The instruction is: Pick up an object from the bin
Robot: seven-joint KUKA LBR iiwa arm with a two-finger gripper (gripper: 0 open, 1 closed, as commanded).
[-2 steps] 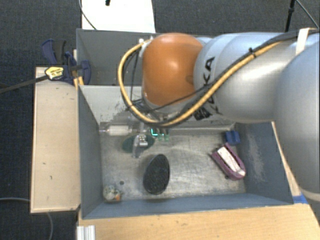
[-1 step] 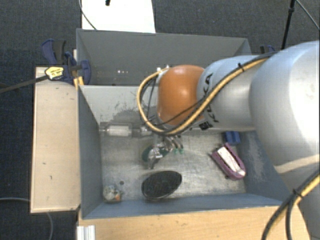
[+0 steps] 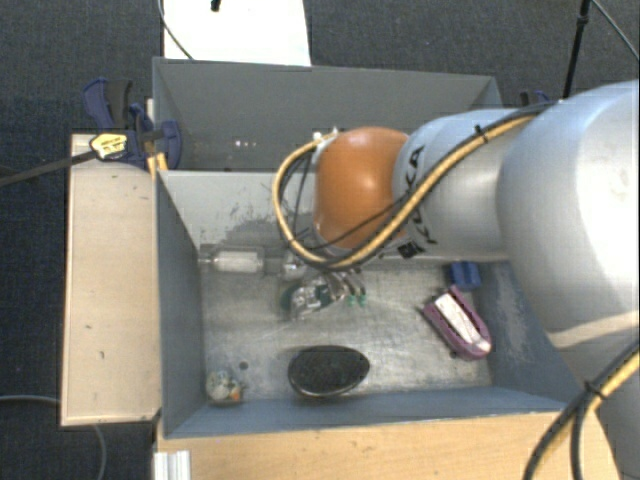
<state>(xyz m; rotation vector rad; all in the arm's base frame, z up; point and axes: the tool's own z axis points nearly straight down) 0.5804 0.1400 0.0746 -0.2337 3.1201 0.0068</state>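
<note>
Roughly mid-bin: gripper (image 3: 322,295) sits low over the floor of the grey metal bin (image 3: 180,298), under the orange cover (image 3: 358,183) on the wrist. The arm (image 3: 500,193) comes in from the right, with yellow-and-black cables (image 3: 300,238) looping round the cover. Gripper tip is a dark cluster with small green bits, partly hidden by the wrist. Cannot tell whether it is open or closed, and cannot tell whether anything is in it.

Nearest things:
- black oval object (image 3: 328,370), flat on the floor, toward the near wall from the gripper. Near it but apart, no contact seen.
- clear tube (image 3: 232,261), lying on its side by the far-left part of the floor. It is left of the gripper and slightly farther back, with its right end near the gripper's left side. Cannot tell if they touch.

Others, well apart from the gripper:
- purple and white oblong item (image 3: 458,324), lying tilted on the right side of the floor.
- small blue item (image 3: 462,274), just behind the purple one, close under the arm and partly hidden.
- small mottled ball (image 3: 225,386), in the near-left corner, left of the black oval.

Floor directly under the gripper looks like bare scuffed metal.
</note>
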